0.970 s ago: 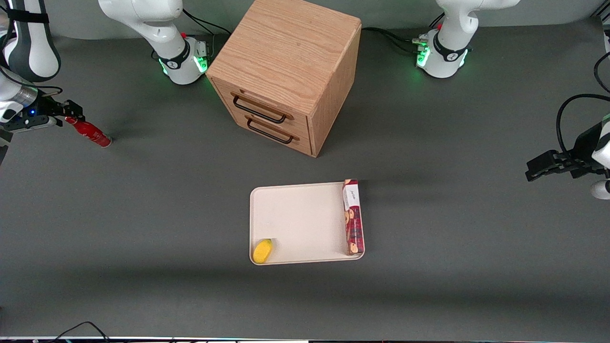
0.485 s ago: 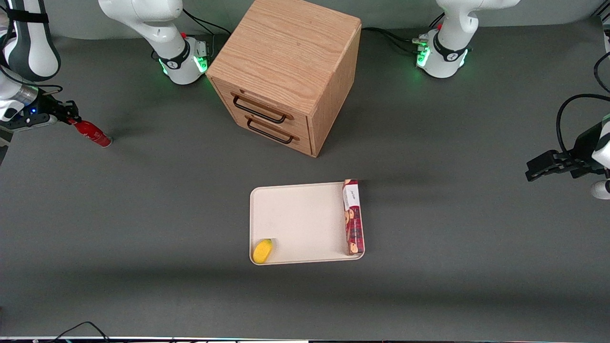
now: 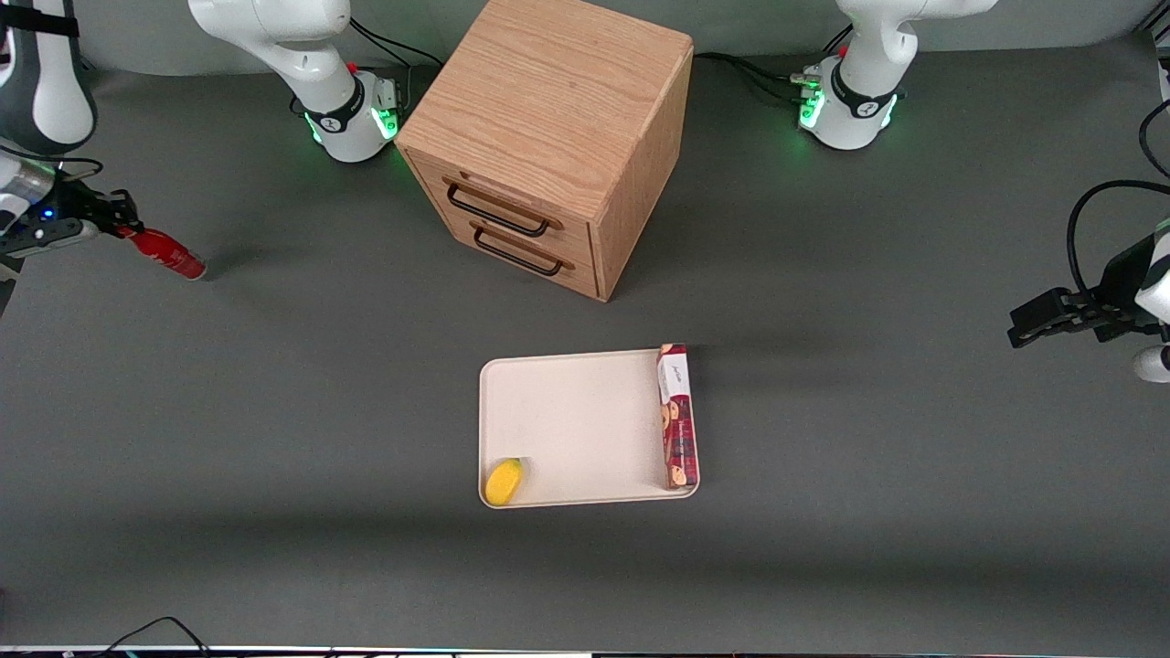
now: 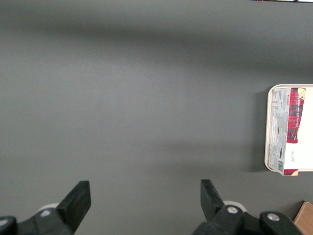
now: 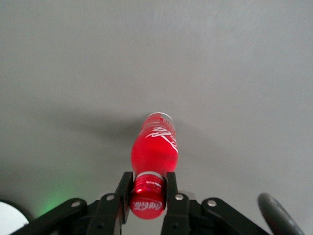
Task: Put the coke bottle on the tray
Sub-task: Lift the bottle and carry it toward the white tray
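The coke bottle [image 3: 166, 253] is a small all-red bottle held tilted above the table at the working arm's end. My gripper [image 3: 119, 227] is shut on its red cap. In the right wrist view the two black fingers [image 5: 171, 188] clamp the cap and neck of the coke bottle [image 5: 155, 147], whose body hangs free over the grey table with its shadow beneath. The cream-white tray [image 3: 576, 420] lies on the table nearer the front camera than the wooden cabinet, well away from the bottle. The gripper [image 5: 147, 192] touches nothing else.
A wooden two-drawer cabinet [image 3: 548, 137] stands in the middle, farther from the camera than the tray. On the tray lie a long red biscuit box [image 3: 677, 416] along one edge and a small yellow object [image 3: 504, 482] in a corner. The tray [image 4: 271, 132] and box [image 4: 293, 122] also show in the left wrist view.
The gripper has drawn toward the working arm's edge and risen a little with the bottle. The bottle's base has come off the table.
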